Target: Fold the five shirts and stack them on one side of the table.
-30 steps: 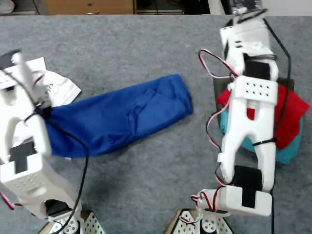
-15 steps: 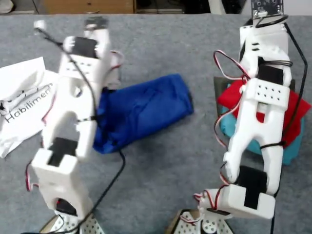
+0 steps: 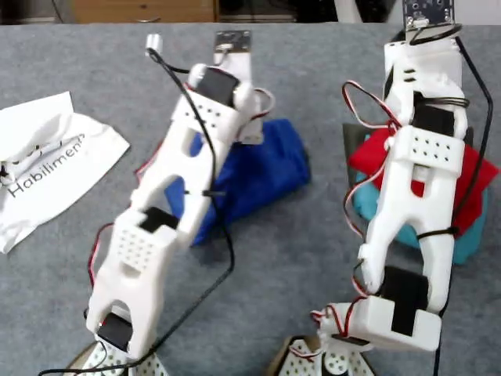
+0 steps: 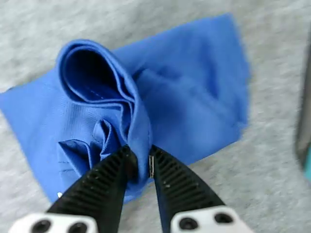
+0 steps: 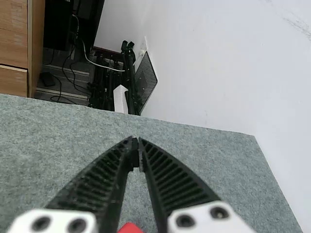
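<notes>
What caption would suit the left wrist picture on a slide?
Left gripper, jaws shut on a bunched fold of the blue shirt lying on the grey table.

We look down over the grey carpeted table (image 3: 297, 251) from high. Left wrist view: close above the crumpled blue cloth shirt (image 4: 194, 87), shared with high-view centre. Right wrist view: outward, toward a white wall (image 5: 218, 58).

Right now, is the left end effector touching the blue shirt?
Touching. The left wrist view shows the left end effector closed on a bunched fold of the blue shirt, with cloth pinched between both fingers.
</notes>
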Robot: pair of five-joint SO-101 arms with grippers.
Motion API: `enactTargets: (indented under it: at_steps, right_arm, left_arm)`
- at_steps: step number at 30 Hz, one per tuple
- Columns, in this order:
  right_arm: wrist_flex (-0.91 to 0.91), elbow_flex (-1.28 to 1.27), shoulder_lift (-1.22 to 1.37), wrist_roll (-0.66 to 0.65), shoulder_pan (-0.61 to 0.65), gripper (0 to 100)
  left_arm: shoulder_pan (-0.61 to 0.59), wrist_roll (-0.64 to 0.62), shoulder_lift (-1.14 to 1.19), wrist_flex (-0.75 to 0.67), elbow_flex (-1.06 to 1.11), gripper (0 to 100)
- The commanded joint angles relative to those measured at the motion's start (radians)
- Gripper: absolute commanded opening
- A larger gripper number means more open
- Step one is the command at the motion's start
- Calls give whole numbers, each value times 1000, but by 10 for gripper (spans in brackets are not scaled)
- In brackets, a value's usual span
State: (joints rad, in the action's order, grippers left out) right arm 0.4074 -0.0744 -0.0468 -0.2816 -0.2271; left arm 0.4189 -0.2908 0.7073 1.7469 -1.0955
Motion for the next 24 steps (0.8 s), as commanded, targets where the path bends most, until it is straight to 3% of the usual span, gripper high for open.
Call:
enactTargets:
  at_steps: [1,11,17,20,24]
  right_arm:
    - [-18,21,-68,11,-50,5]
    - [-23,31,-68,11,-82,5]
    - [-23,31,-68,11,-76,9]
    - [-21,31,-65,6,-73,9]
    - [-14,30,-58,-35,-10,7]
  left_arm:
    - [38,-74,68,-38,-199,21]
    - [92,-94,254,-140,-393,27]
    - [31,-255,257,-135,-394,200]
    - [-12,-262,228,-132,-413,176]
    - [-130,-253,194,-74,-483,60]
